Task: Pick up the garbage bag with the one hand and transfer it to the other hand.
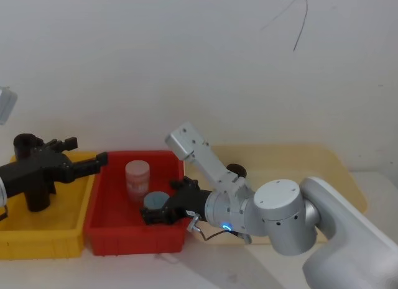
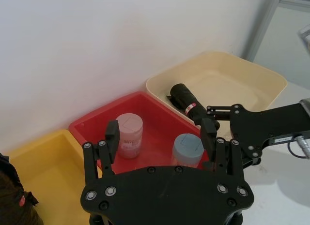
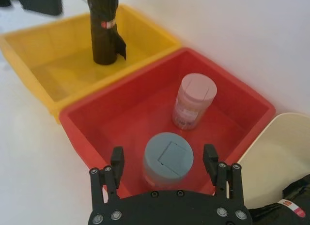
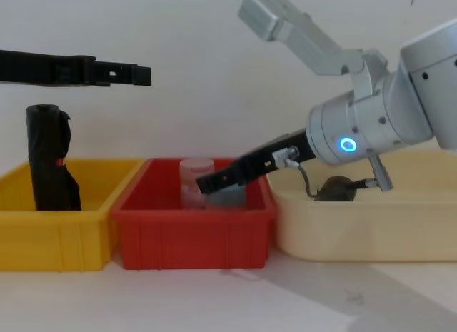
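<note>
Three open plastic bins stand side by side on a white bench (image 4: 214,300) against a pale wall: a yellow rectangular bin (image 1: 62,239) on the robot's left, a red rectangular bin (image 1: 137,239) in the middle and a cream rounded bin (image 1: 298,158) on the right. The garbage bag, a thick black cylindrical roll with a small red-and-white label near one end (image 2: 185,100), lies on its side in the cream bin, close to the wall it shares with the red bin; nothing grips it. A slimmer, looser black roll with a bulging flap (image 4: 46,161) stands upright in the yellow bin. The red bin holds two jars standing apart from each other: a clear jar with a pink lid (image 1: 137,177) towards the back and a jar with a grey-blue lid (image 1: 155,201) nearer the robot. The left black two-finger gripper (image 2: 160,133) hangs level, high above the yellow bin, its tip towards the red bin, released and empty. The right black two-finger gripper (image 3: 162,159), on the silver-grey arm with a blue light ring (image 4: 348,144), slopes down from the cream bin's side into the red bin; its jaws are spread and the grey-blue-lidded jar appears between its fingers in the right wrist view. Whether they touch the jar cannot be told.
</note>
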{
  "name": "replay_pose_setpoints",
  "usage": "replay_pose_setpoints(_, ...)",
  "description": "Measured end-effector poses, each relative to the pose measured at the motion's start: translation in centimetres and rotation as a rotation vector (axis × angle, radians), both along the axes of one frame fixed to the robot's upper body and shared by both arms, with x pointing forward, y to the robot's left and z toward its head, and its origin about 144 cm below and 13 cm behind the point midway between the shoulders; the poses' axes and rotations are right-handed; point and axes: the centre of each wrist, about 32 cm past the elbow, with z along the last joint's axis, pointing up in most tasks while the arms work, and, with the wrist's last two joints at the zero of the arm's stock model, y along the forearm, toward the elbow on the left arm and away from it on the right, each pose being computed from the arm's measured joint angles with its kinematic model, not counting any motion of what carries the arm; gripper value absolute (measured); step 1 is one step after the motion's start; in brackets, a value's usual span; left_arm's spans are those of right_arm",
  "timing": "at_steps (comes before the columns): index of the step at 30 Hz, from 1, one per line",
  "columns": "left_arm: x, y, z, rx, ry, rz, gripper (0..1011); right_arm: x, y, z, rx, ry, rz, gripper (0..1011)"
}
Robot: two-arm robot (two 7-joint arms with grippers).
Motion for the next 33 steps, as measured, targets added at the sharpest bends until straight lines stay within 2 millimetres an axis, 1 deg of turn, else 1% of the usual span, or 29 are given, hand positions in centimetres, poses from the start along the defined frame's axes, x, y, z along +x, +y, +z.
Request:
replay_pose_setpoints(9,0.0,0.0,0.0,0.0,0.0,0.0,1001,1.0,-0.3,-0.6,-0.019,0.024,0.006,1001)
replay_pose_setpoints(24,0.0,0.0,0.0,0.0,0.0,0.0,1002,2.4,-0.4,0.1,0.096,0.084,-0.014,1001)
replay_pose_setpoints(33,0.0,0.0,0.0,0.0,0.0,0.0,1001,3.1,-0.3,-0.2,0.116,0.118,-0.04,1001)
